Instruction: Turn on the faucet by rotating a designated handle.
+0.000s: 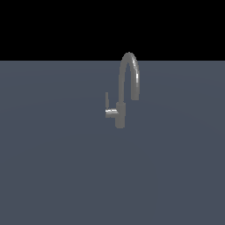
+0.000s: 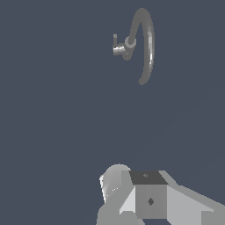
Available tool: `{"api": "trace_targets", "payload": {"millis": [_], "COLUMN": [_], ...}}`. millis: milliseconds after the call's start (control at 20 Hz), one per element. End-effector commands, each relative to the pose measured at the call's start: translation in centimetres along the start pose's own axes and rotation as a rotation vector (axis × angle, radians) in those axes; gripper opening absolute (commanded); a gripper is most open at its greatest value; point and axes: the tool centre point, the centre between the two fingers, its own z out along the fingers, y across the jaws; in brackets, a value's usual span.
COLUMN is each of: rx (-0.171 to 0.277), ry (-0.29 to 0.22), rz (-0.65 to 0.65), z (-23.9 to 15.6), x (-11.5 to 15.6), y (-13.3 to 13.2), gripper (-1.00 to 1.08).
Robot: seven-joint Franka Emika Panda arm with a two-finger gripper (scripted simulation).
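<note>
Faucet (image 1: 121, 115) first: a small grey metallic tap with a short upright cylindrical body and a tall arched gooseneck spout (image 1: 130, 70), standing alone on the flat slate-blue worktop (image 1: 52, 176), a little right of centre and just above the middle of the exterior view. Its thin, flat grey metal lever handle (image 1: 107, 102) rises upright from a short horizontal stub (image 1: 111, 112) that juts from the body toward the exterior view's left; the lever stands parallel to the body and close beside it, without touching the spout.

No part of the robot appears in the exterior view. In the wrist view the faucet (image 2: 127, 46) sits small in the upper middle of the frame, handle (image 2: 115, 40) included, while pale grey and white blocks of the arm's end (image 2: 149, 197) fill the lower edge. Those blocks are well apart from the tap, with bare worktop between them. The fingers themselves cannot be made out, so whether the hand is apart or together cannot be told; it grips nothing that can be seen.

Judged from this, the task is at its very start. The lever looks untouched and upright, no contact exists, and everything remains: closing the gap, meeting the lever, and rotating it about its stub.
</note>
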Motion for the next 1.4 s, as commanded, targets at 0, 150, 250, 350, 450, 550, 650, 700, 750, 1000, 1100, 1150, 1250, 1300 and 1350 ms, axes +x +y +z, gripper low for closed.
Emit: {"api": "trace_targets", "payload": {"millis": [0, 150, 250, 350, 450, 550, 650, 700, 750, 1000, 1100, 1150, 1250, 1300, 1350], "rx": [0.000, -0.002, -0.006, -0.010, -0.011, -0.012, -0.011, -0.012, -0.013, -0.021, -0.026, -0.029, -0.036, -0.039, -0.044], "ry": [0.000, 0.002, 0.005, 0.008, 0.008, 0.008, 0.010, 0.012, 0.016, 0.053, 0.076, 0.089, 0.118, 0.134, 0.152], "rz": [0.000, -0.001, -0.002, -0.004, -0.006, -0.007, -0.004, -0.001, 0.003, 0.041, 0.064, 0.077, 0.108, 0.125, 0.143], "z": [0.0, -0.1, -0.2, -0.4, -0.4, -0.4, -0.4, -0.5, -0.6, -1.5, -2.1, -2.4, -3.1, -3.5, -3.9], "x": [0.0, 0.2, 0.4, 0.7, 0.8, 0.8, 0.8, 0.8, 0.8, 1.0, 1.1, 1.2, 1.3, 1.4, 1.5], "y": [0.0, 0.1, 0.4, 0.6, 0.8, 0.8, 0.7, 0.7, 0.7, 0.2, -0.1, -0.3, -0.7, -1.0, -1.3], "gripper": [-1.00, -1.00, -1.00, -1.00, -1.00, -1.00, -1.00, -1.00, -1.00, -1.00, -1.00, -1.00, -1.00, -1.00, -1.00]}}
